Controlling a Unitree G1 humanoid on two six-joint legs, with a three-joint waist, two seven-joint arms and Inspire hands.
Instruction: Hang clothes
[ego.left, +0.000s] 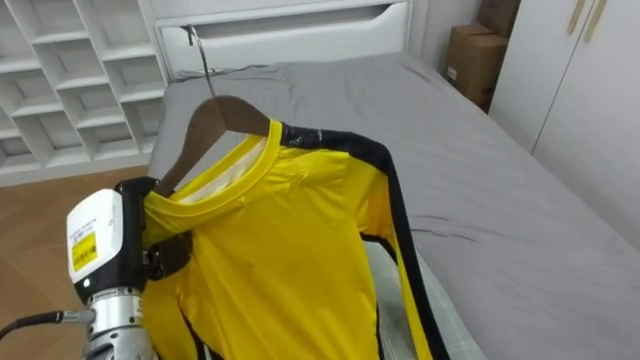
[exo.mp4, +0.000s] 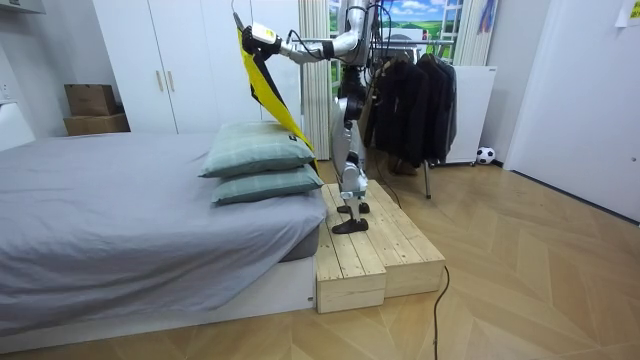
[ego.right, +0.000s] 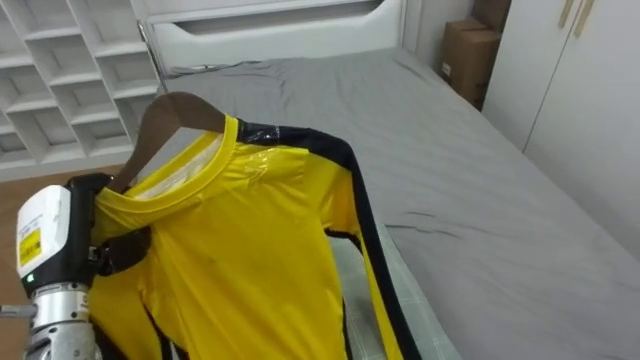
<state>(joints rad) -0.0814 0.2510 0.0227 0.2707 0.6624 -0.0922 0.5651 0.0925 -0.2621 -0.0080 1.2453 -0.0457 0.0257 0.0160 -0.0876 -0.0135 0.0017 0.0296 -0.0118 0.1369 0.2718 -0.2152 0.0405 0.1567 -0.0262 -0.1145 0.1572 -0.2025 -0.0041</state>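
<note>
Left arm raised, stretched forward; left robot hand (ego.left: 160, 250) clamped on yellow shirt (ego.left: 290, 250).

Left robot hand (ego.left: 150, 235) grips yellow shirt (ego.left: 290, 250) on wooden hanger (ego.left: 215, 120) above grey bed (ego.left: 500, 200).

No word or number can be read anywhere. A yellow sticker (ego.left: 85, 250) sits on the white back of the left hand (ego.left: 105, 262), and it carries dark print in several lines, all too small to make out. A cardboard box (ego.left: 478, 58) beside the bed's far corner bears a small pale label (ego.left: 452, 72) on its side, and its marks are equally illegible. The yellow shirt (ego.left: 280, 250) that the left hand clutches at the collar shows only plain fabric with dark trim, with no lettering that can be told.
</note>
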